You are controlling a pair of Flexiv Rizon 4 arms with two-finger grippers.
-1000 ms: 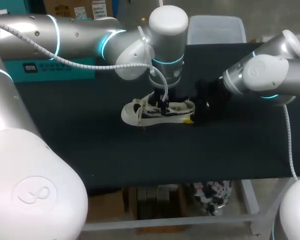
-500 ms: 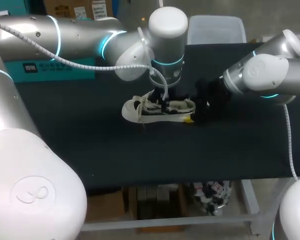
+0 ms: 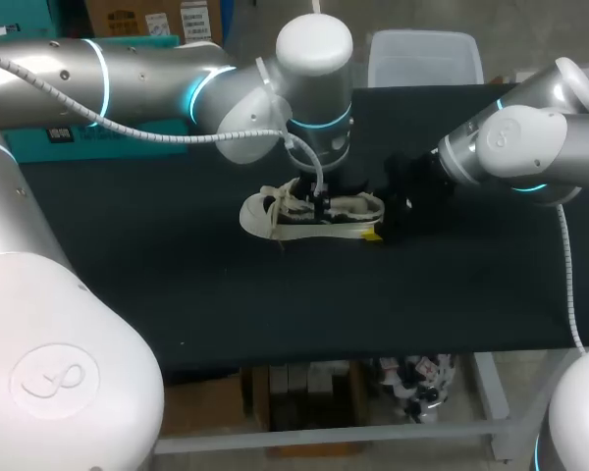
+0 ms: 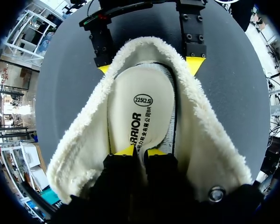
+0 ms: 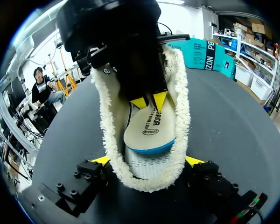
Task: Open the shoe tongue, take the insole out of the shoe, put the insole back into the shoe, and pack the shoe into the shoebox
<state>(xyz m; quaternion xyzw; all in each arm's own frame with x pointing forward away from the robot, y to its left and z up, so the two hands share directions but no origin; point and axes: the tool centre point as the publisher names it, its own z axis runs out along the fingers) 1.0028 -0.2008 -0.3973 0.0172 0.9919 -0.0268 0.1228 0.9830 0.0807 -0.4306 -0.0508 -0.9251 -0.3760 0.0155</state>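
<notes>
— What's the left pincer (image 4: pixel 141 151) doing in there?

— It's reaching down into the shoe (image 3: pixel 275 218) from above. Its two yellow tips are closing tight on the insole (image 4: pixel 140 107), with only the insole's edge sitting between them. Its own camera is showing that best. The cream insole is stretching away ahead of the tips, and the fleece lining (image 4: pixel 210 140) is curling round on both sides of them.

— From overhead I'm only seeing a wrist parked on top of the shoe.

— Yes, the overhead camera isn't catching those tips at all. It's showing the shoe lying on its sole on the black table (image 3: pixel 177 285). The toe is pointing away from the right pincer (image 5: pixel 148 161) and the heel is sitting right at it.

— So what's the right one doing?

— It's clamping the heel. Its fingers are standing wide apart, one pressing on each side of the fleece collar, and the shoe is filling the space between them. Its camera is giving something the others aren't. The insole's heel end, the part with a blue rim, is riding up off the white bottom of the shoe, tilting just under the left pincer's tips.
</notes>
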